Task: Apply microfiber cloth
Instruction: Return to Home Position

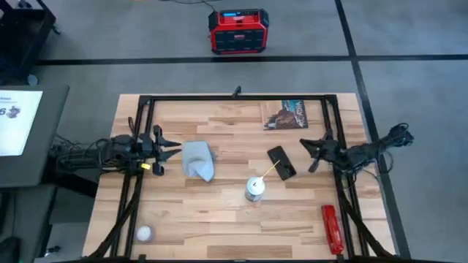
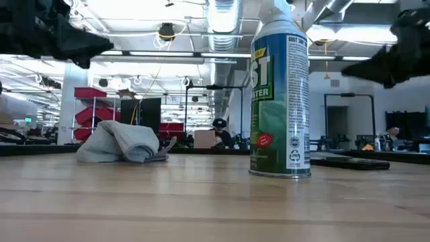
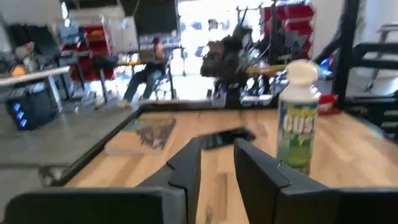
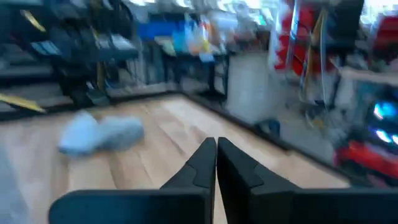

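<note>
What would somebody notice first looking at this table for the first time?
Probably the green-labelled spray can, standing upright near the middle of the table and looming large in the low view. Next, the crumpled microfiber cloth lies near the left hand, and a black phone lies flat by the right hand.

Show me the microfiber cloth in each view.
High: microfiber cloth, crumpled, left of centre.
Low: heaped at left.
Left wrist: not in it.
Right wrist: lying on the table, farther off.
Landmark: duster can, right of the cloth in high and low; also in left wrist.
</note>
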Tool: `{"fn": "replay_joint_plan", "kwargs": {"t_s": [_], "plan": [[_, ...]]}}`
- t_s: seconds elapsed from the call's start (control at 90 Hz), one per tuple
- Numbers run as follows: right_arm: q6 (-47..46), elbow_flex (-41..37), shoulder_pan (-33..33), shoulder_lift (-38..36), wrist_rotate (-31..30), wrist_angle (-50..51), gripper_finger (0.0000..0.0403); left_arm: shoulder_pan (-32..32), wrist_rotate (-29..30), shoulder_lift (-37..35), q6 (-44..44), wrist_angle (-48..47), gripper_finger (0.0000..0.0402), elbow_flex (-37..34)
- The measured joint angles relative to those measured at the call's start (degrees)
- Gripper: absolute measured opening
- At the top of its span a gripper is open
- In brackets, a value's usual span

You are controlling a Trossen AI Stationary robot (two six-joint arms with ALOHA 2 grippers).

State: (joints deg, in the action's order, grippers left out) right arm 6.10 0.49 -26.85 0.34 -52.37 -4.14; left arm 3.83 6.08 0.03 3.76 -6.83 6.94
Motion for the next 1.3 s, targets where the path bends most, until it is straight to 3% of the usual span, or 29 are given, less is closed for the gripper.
{"fn": "replay_joint_plan", "kwargs": {"t_s": [0.133, 0.222, 0.422, 0.733, 1.022, 1.1, 1.3], "plan": [[-1.4, 0.0, -1.0, 1.1, 2.0, 0.5, 0.0000, 0.1, 0.1, 0.1, -3.7, 2.0, 0.0072, -3.6], [-1.5, 0.0, -1.5, 1.1, 3.2, 0.4, 0.0000, 0.2, -0.8, 1.0, -5.5, 8.4, 0.0072, -6.1], [-2.9, -0.1, -1.7, 1.5, 7.4, 0.3, 0.0000, 0.9, -2.4, 2.4, -5.0, 8.2, 0.0072, -6.2], [-2.8, -0.1, -1.5, 1.5, -3.4, 1.1, 0.0000, 0.9, -2.9, 2.4, 0.1, 8.0, 0.0072, -6.4], [-6.7, -0.1, -1.7, 1.5, -2.9, 1.3, 0.0000, 0.9, 0.3, 2.7, 0.1, 8.5, 0.0072, -6.5], [-7.2, -0.1, -1.6, 1.5, 0.5, 0.9, 0.0000, 0.9, 0.4, 2.7, -0.7, 8.5, 0.0072, -6.5], [-6.4, 0.0, -0.7, 1.5, 17.5, 0.6, 0.0000, 0.9, 0.4, 2.7, -5.9, 8.4, 0.0072, -6.5]]}}
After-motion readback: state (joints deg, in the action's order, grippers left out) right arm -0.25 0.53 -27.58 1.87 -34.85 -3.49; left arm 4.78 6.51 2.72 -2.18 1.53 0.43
